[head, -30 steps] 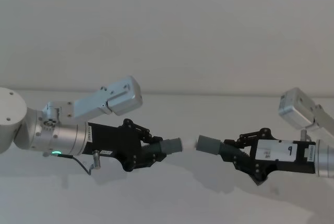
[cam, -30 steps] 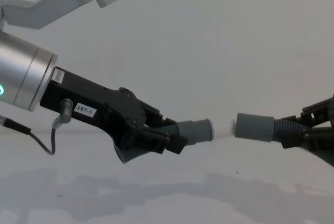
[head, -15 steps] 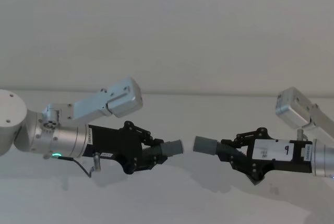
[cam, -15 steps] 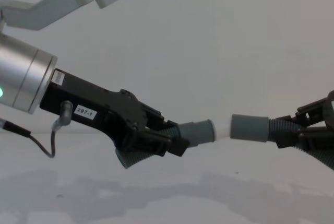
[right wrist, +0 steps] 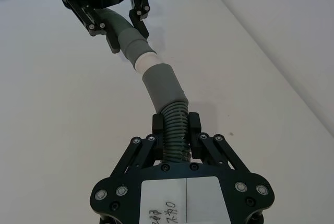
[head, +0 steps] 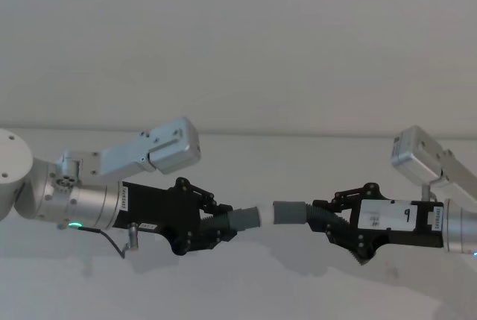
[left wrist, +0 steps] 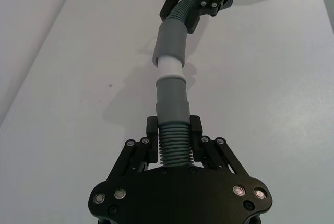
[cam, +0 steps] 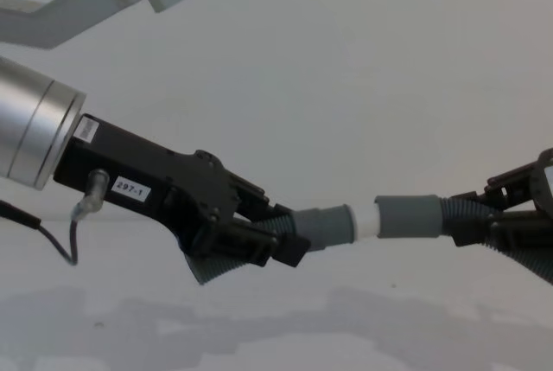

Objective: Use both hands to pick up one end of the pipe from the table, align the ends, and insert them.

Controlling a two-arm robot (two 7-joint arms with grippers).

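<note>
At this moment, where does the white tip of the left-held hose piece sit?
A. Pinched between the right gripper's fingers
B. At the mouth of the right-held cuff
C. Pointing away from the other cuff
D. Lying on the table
B: the white tip on the left gripper's cuff meets the mouth of the right gripper's cuff, both held in the air.

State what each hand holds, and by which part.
The left hand grips one pipe piece by its ribbed body behind the cuff. The right hand grips the other piece likewise.

Light: even, bright | shadows: soft, on table (head: 246,290) | focus: sharp, no glare
</note>
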